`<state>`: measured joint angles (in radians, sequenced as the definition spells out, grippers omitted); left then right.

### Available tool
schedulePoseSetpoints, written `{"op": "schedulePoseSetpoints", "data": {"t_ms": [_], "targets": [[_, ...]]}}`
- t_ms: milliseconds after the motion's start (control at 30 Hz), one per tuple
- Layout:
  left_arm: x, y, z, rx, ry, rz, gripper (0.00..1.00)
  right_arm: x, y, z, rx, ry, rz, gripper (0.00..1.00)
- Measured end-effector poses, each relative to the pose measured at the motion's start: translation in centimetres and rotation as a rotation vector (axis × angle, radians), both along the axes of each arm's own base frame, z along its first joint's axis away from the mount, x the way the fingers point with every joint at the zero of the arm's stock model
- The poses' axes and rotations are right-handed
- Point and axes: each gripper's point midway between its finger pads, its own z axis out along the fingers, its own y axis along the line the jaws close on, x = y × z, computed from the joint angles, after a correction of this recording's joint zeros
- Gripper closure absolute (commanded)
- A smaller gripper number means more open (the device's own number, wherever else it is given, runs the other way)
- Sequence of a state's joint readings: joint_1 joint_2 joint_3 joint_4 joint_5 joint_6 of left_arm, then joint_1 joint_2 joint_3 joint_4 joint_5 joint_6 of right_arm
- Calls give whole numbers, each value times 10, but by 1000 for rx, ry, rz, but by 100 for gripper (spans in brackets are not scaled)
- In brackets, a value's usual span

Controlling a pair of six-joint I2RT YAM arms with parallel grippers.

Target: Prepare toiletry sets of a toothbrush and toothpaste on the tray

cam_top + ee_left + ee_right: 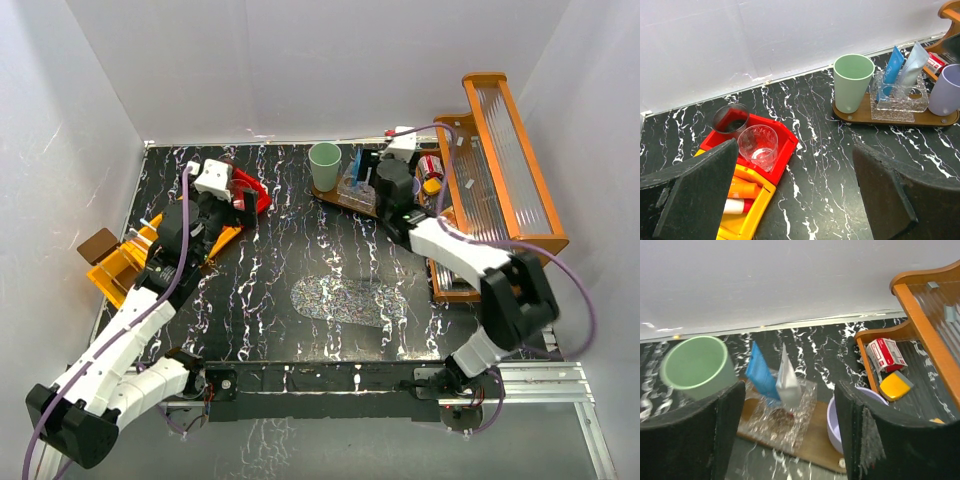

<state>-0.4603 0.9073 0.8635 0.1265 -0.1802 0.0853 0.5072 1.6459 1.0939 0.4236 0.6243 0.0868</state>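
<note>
Surroundings: We see a black worktop (285,245) veined in white, closed in by plain white walls.
Set: A blue tapered tube (893,65) and a pale tapered tube (913,62) stand tilted in a clear patterned glass holder (900,100).
Place: The holder sits mid-way along a flat brown wooden tray (880,119) at the far middle-right of the worktop.
Cups: A green cup (853,82) stands upright on the tray's left end and a lilac cup (945,90) on its right end.
Right jaws: The right gripper (790,405) hangs over the holder, jaws spread, pinching nothing.
Left jaws: The left gripper (795,150) hovers near the far left, jaws spread wide and empty.
Bins: A red plastic bin (782,150) holds a clear glass cup (758,147) and a dark tumbler (731,120). Against it, a yellow bin (752,210) holds an orange tube (742,189).
Right side: An orange wooden crate (927,315) beside the tray holds a red-and-white box (887,355).
</note>
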Motion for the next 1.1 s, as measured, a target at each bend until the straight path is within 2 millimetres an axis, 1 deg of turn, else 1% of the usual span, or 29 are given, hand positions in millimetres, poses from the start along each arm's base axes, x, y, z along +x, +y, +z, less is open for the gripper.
{"op": "schedulePoseSetpoints", "data": {"t_ms": [67,133,167,233,267,367,467,533,600,633,767,800,833,867,900,1000,1100], "targets": [[2,-1,-4,2,12,2,4,-22,-2,25,47,-7,48,21],[6,-2,-11,4,32,10,4,-47,-3,46,96,-19,115,19],[9,-2,-15,3,46,17,4,-62,-2,53,115,-18,160,19],[14,-4,-29,0,90,30,4,-85,2,57,144,0,243,16],[16,-4,-36,-1,115,37,4,-95,5,54,150,21,286,16],[17,-5,-66,-15,233,68,3,-122,17,32,156,117,411,14],[8,0,-90,-38,348,111,4,-150,26,6,157,229,512,14],[2,7,-99,-51,409,150,5,-167,29,-4,164,276,561,13],[-2,21,-104,-66,468,209,8,-177,29,-7,169,292,587,12],[-2,32,-105,-76,491,248,10,-182,29,-7,170,295,600,12],[0,89,-106,-122,549,439,15,-189,28,-4,164,290,621,12],[1,103,-106,-130,556,489,18,-190,28,-4,164,289,624,12],[1,116,-106,-133,562,534,24,-190,29,-4,163,290,629,12],[1,125,-107,-134,567,569,31,-191,30,-4,164,293,635,12],[3,135,-109,-136,577,609,35,-191,30,-5,164,295,641,12],[9,163,-122,-137,625,718,46,-193,33,-4,167,297,656,12],[14,194,-145,-162,692,822,51,-194,34,-4,169,296,665,11]]}}
